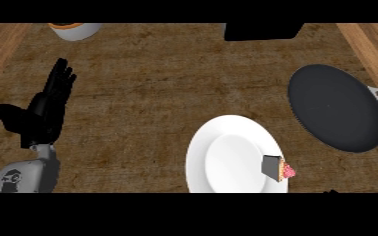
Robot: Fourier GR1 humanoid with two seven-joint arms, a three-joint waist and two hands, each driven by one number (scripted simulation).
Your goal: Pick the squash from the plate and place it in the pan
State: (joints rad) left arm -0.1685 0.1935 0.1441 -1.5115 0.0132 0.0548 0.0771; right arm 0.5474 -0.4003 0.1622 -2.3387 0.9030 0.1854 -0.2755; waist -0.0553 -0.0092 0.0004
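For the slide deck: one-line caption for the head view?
Left hand rests open at left; white plate and dark pan sit apart at right.

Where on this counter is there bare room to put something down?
The widest bare patch is mid-counter, between the left hand, the white plate and the bowl at the far edge. The right side is crowded: plate and dark pan sit close together.

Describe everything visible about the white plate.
The white plate is round, smooth and glossy like ceramic, with a broad rim around a shallower centre. It lies flat on the brown counter at the view's lower middle, its near edge cut off. A small dark wedge with a pink tip rests on its right rim. The dark pan sits apart, to its upper right. No robot hand touches it.
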